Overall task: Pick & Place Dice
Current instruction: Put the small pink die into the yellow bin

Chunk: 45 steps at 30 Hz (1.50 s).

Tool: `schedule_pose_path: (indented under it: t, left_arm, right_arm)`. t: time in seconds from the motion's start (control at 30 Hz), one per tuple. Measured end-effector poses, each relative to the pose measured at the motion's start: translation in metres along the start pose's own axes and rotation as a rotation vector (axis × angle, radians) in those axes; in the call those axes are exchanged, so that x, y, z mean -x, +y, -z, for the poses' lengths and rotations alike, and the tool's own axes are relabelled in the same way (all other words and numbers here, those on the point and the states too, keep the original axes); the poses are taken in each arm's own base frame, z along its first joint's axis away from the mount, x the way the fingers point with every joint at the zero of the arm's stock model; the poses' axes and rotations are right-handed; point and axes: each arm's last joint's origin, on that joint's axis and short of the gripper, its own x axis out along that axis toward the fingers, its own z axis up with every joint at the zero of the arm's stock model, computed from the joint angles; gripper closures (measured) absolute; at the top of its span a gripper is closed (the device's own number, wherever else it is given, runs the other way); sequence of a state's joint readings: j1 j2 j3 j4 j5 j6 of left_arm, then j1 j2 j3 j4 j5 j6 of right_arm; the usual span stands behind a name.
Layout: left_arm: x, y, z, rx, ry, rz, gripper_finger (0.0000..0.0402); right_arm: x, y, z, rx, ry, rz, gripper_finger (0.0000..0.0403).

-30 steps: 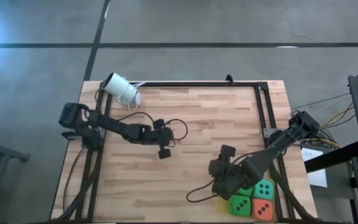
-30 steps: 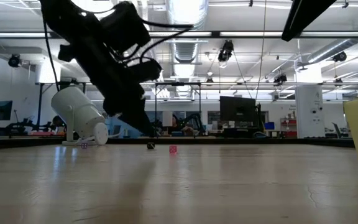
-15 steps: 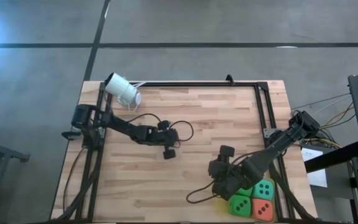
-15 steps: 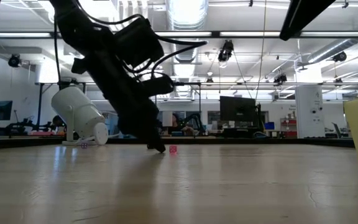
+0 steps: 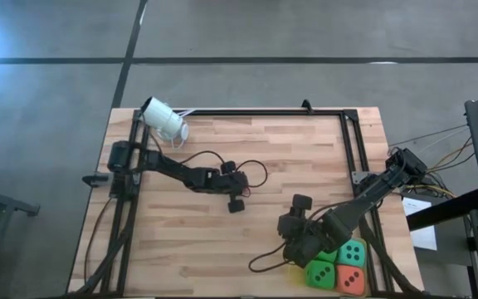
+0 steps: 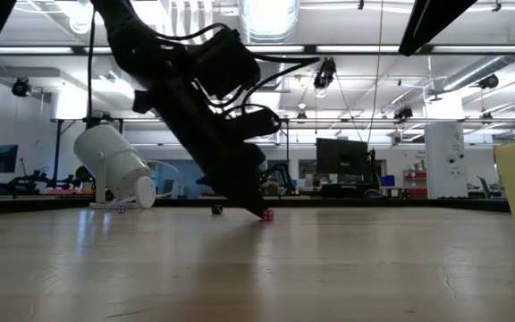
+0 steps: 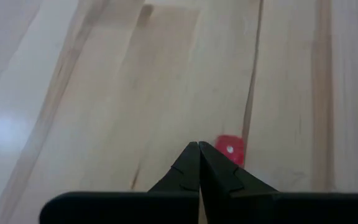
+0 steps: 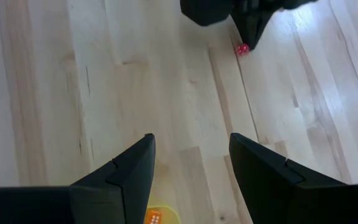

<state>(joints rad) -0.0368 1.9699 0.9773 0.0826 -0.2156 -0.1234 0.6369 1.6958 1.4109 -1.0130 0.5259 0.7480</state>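
Several dice lie clustered on the table at its right near corner: a green die (image 5: 320,272), a teal die (image 5: 354,252), an orange-red die (image 5: 351,281), and a second green die (image 5: 331,255) partly under my right arm. My right gripper (image 5: 292,248) hovers open just left of them (image 8: 191,155). My left gripper (image 5: 236,204) is shut, with its tips down at the tabletop in mid-table (image 7: 199,147), beside a tiny red cube (image 7: 230,149) with a white pip. My left gripper has its shut fingertips (image 6: 259,211) at the tabletop, slanting down from the table's left. The tiny red cube (image 6: 267,215) lies on the wood right against the outer side of one fingertip (image 7: 211,155), and is not pinched between the fingers.
A white cup (image 5: 163,120) lies tipped at the far left corner, also seen in the low view (image 6: 114,172). A black frame rail (image 5: 351,141) borders the table. A tiny dark speck (image 6: 216,210) sits mid-table. A yellow object (image 8: 154,215) lies below my right gripper. Bare wood stretches across the near left.
My left gripper has moved toward the table's right and a little toward the near edge, dropping until its shut tips reach the tabletop. The tiny red cube has slid a short way toward the table's right. The right arm has kept still.
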Motion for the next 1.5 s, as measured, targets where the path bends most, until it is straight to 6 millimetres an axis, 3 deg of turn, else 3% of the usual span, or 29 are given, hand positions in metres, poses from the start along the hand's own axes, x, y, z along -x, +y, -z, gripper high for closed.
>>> schedule_pose_path:
  t: [0.37, 0.67, 0.83, 1.1, 1.5]
  left_arm:
    - [-0.009, -0.011, -0.017, 0.004, -0.025, 0.060, 0.0399]
    - [0.028, -0.003, -0.017, -0.021, 0.045, -0.027, 0.0399]
    - [0.038, -0.015, -0.005, -0.058, 0.052, 0.000, 0.0399]
    - [0.026, -0.032, 0.006, -0.074, -0.016, 0.049, 0.0399]
    - [0.012, -0.031, 0.005, -0.048, -0.074, 0.050, 0.0399]
  right_arm:
    - [0.000, 0.000, 0.000, 0.000, -0.001, 0.000, 0.0199]
    - [0.000, 0.000, 0.000, -0.002, -0.001, -0.001, 0.0199]
    - [0.000, 0.000, 0.000, -0.002, -0.001, -0.001, 0.0199]
    - [0.000, 0.000, 0.000, -0.004, -0.004, -0.004, 0.0199]
    - [0.000, 0.000, 0.000, -0.003, -0.004, -0.004, 0.0199]
